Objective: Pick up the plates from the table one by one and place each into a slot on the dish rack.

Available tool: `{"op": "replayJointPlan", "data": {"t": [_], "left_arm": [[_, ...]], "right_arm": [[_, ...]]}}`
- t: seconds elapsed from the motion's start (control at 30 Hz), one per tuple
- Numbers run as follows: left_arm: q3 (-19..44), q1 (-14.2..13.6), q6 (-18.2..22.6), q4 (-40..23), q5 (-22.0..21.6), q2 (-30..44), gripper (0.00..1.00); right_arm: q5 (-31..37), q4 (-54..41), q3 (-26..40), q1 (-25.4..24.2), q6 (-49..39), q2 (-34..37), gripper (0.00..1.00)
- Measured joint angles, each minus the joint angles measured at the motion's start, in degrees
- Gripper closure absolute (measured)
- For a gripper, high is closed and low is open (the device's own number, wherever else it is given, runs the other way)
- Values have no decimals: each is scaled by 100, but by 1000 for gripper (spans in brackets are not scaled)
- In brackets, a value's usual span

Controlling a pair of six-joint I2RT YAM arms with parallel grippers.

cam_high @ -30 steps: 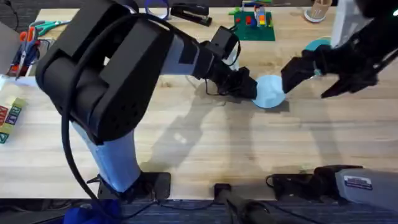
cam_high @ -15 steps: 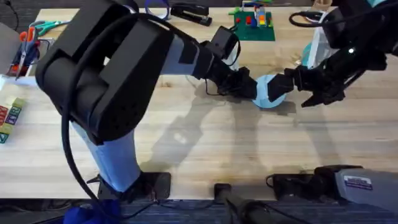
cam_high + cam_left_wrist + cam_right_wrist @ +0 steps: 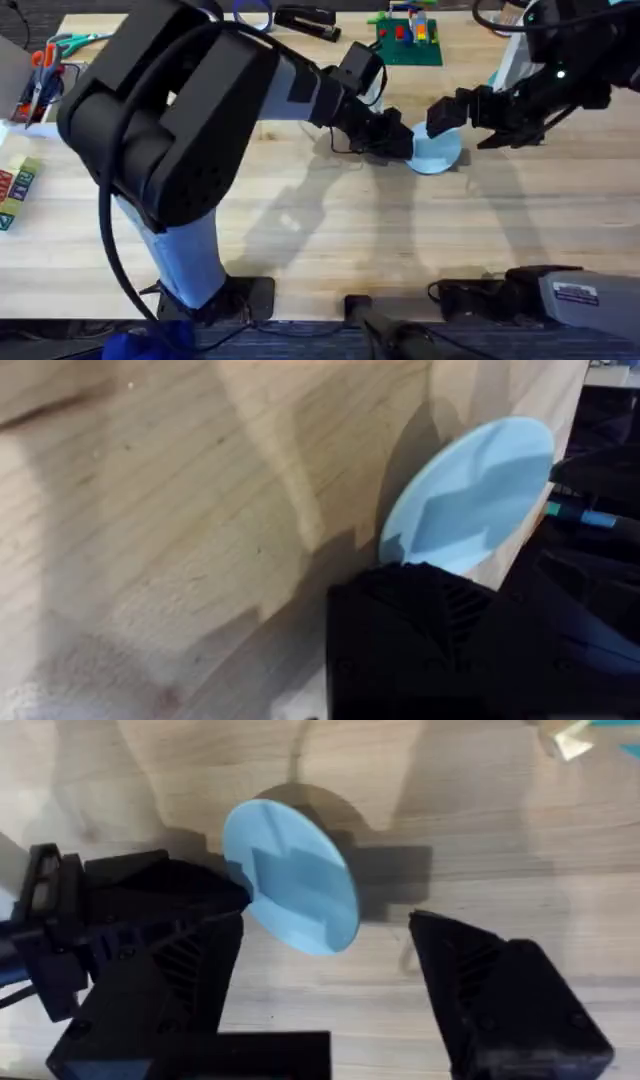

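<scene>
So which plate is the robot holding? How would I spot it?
Look at the middle of the wooden table, where the two black grippers meet. The light blue plate sits between them, pinched at its edge by the left gripper. It is small, round and plain, unlike the green block baseplate behind.

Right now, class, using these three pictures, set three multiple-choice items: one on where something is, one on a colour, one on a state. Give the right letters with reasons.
1. Where is the plate?
A. slotted in a rack
B. near the middle of the table, between the two grippers
C. on the green baseplate

2. What colour is that plate?
A. light blue
B. red
C. black

3. How does the right gripper stand?
A. shut on scissors
B. shut on a cup
C. open, fingers spread either side of the plate

Answers:
1 B: overhead, the plate sits between the left gripper and the right gripper.
2 A: both wrist views show a pale blue disc.
3 C: the right wrist view shows a wide gap between its fingers, with the plate ahead.
</scene>
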Motion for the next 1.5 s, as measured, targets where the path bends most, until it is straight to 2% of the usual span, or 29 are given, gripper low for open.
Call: {"op": "replayJointPlan", "data": {"t": [0.4, 0.73, 0.9, 1.17, 1.5], "left_arm": [[0, 0, -2, 0, 0, 0, 962], [0, 24, -26, -44, 0, 0, 962], [0, 22, -24, -50, 3, 0, 962], [0, 22, -24, -52, 2, -2, 962], [0, 22, -24, -55, 2, 0, 961]], "right_arm": [[-329, 212, -2, -2, 386, 840, 5], [-545, 442, -11, -51, 404, 960, 6], [-753, 465, -11, -367, 400, 960, 6], [-1626, 494, -20, -1175, -79, 960, 6], [-2360, 937, -546, -1285, -575, 951, 7]]}}
